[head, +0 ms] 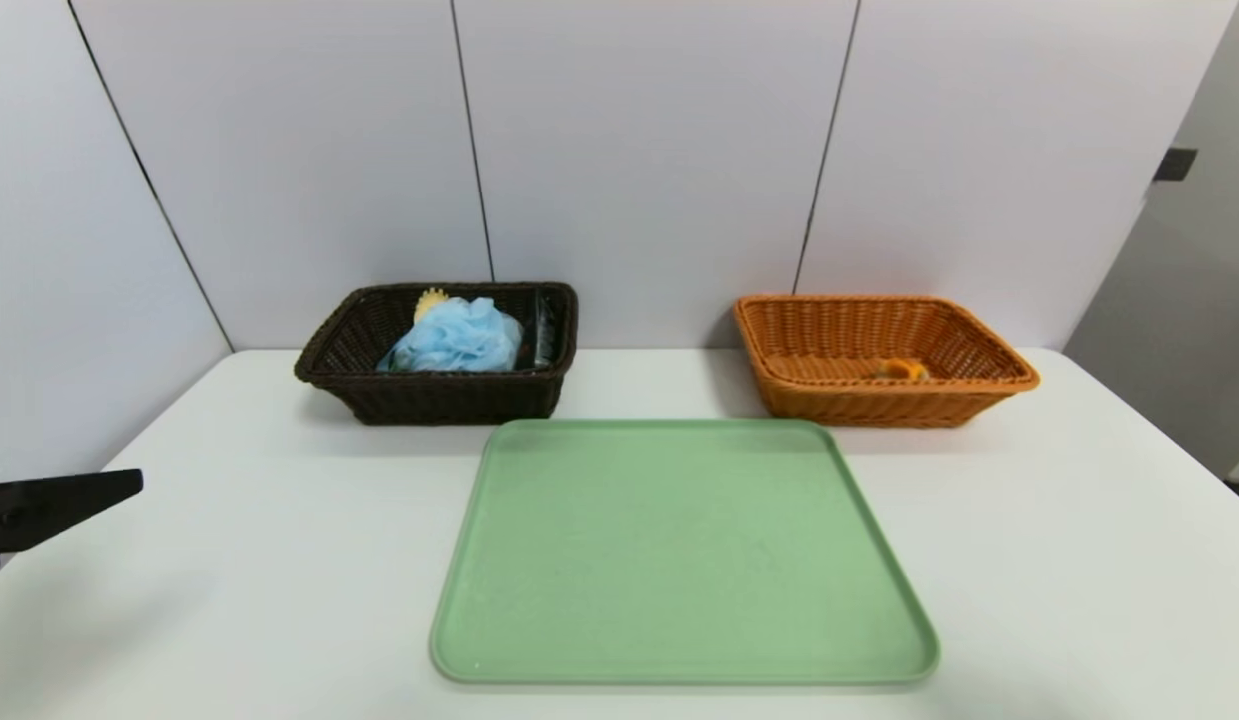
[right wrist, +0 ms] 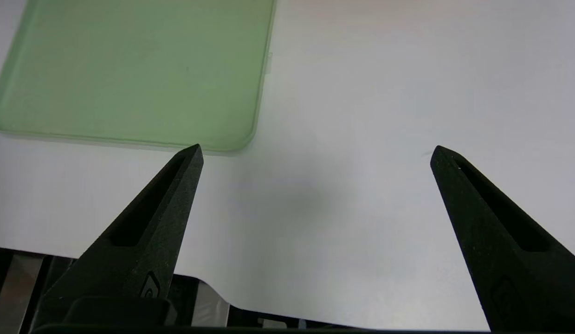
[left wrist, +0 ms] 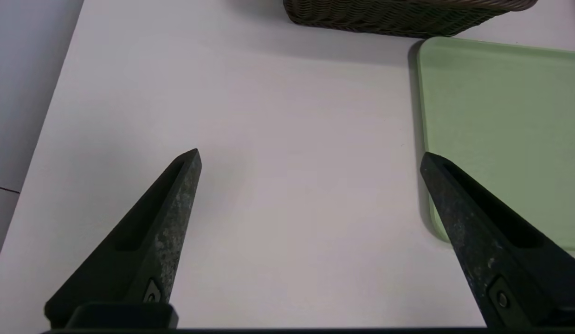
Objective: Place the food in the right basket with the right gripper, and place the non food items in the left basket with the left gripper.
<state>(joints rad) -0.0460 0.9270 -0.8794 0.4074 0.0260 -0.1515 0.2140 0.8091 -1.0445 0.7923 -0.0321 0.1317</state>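
Note:
The dark brown left basket at the back left holds a light blue bath pouf, a small yellow item behind it and a dark object at its right side. The orange right basket at the back right holds an orange-yellow food piece. My left gripper hangs open and empty over bare table left of the green tray; one finger shows at the far left edge. My right gripper is open and empty near the table's front edge.
The green tray lies bare in the middle of the white table. The dark basket's wall stands beyond my left gripper. The table's front edge runs just under my right gripper. White wall panels close the back.

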